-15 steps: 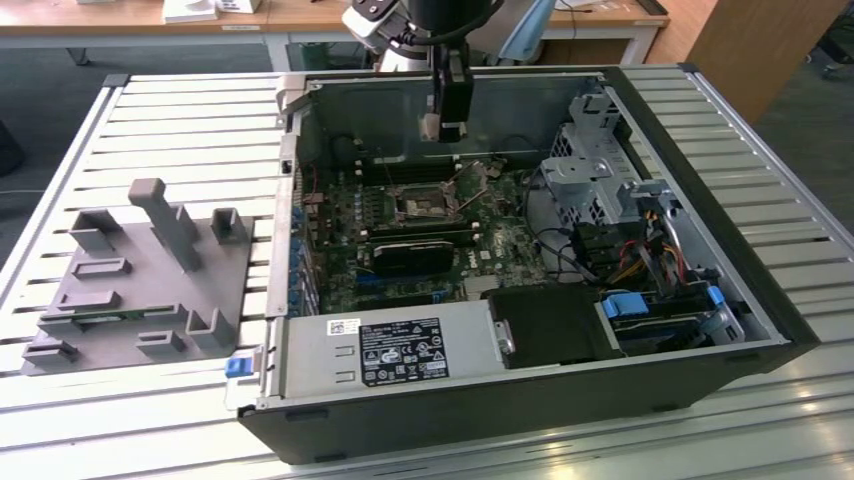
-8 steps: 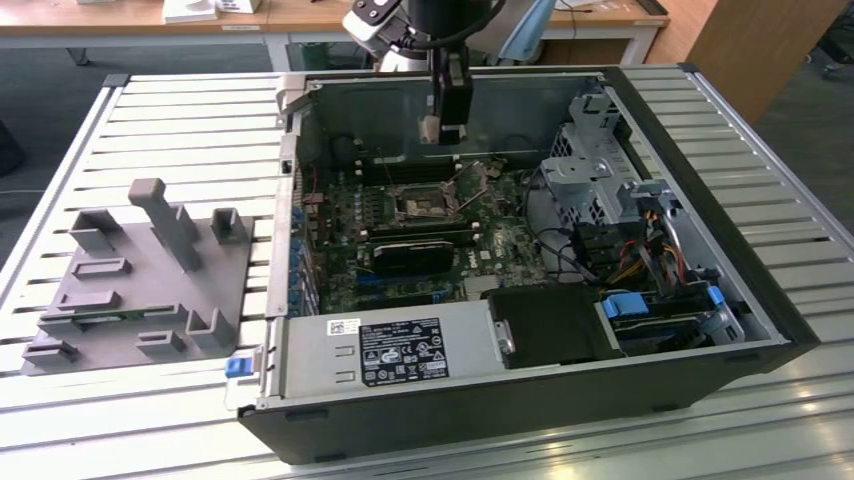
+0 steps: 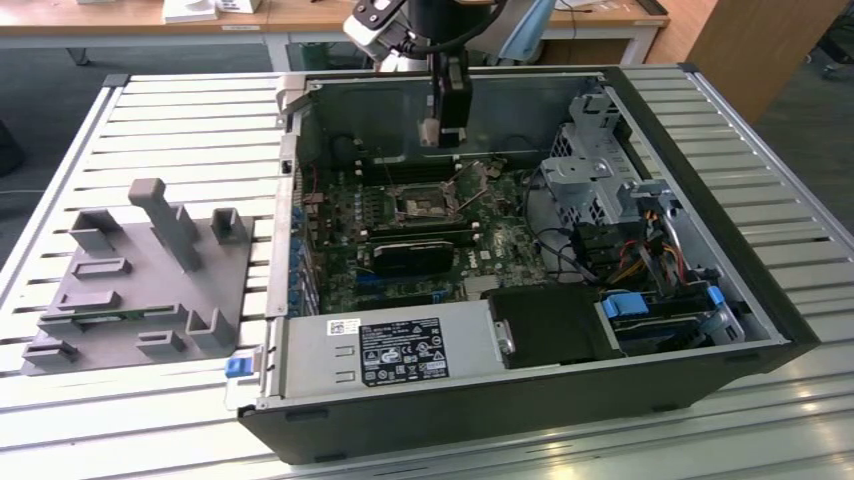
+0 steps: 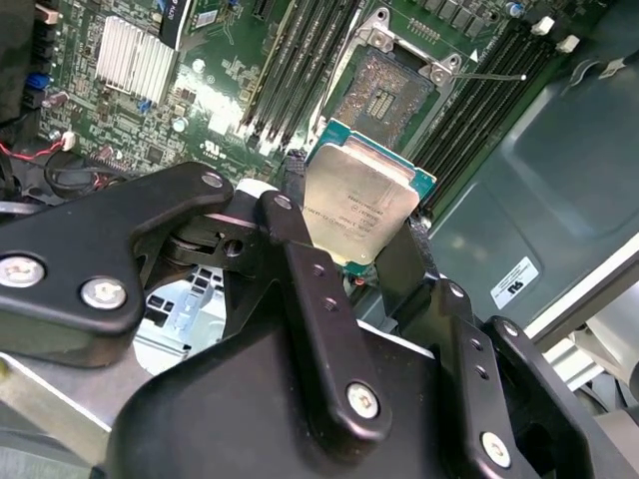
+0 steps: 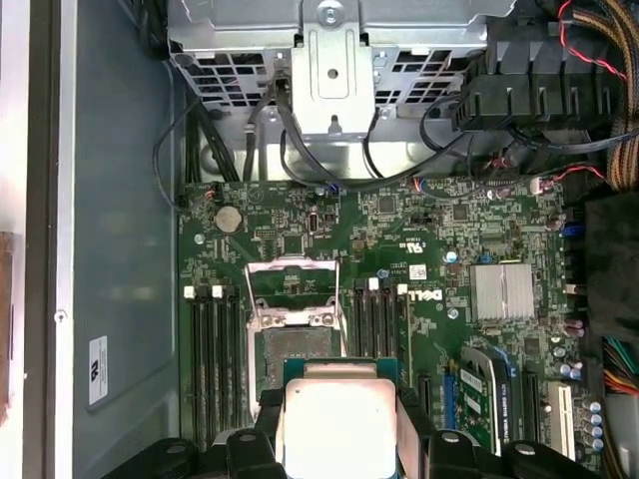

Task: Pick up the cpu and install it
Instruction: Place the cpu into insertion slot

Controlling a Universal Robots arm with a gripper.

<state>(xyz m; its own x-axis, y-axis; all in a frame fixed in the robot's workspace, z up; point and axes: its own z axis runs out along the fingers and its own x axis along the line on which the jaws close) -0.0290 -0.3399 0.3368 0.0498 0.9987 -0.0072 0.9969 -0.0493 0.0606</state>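
The pincer [image 4: 351, 232] is closed only as far as the cpu [image 4: 359, 195] between its fingers [image 4: 300, 239] allows. It pinches the chip by opposite edges, probably so that the silvery top plate is left bare and the underside is untouched. The open socket [image 4: 384, 90], its metal frame swung up to receive the chip, lies below and just ahead of the fingertips, clearly apart from the cpu, which is not yet seated.
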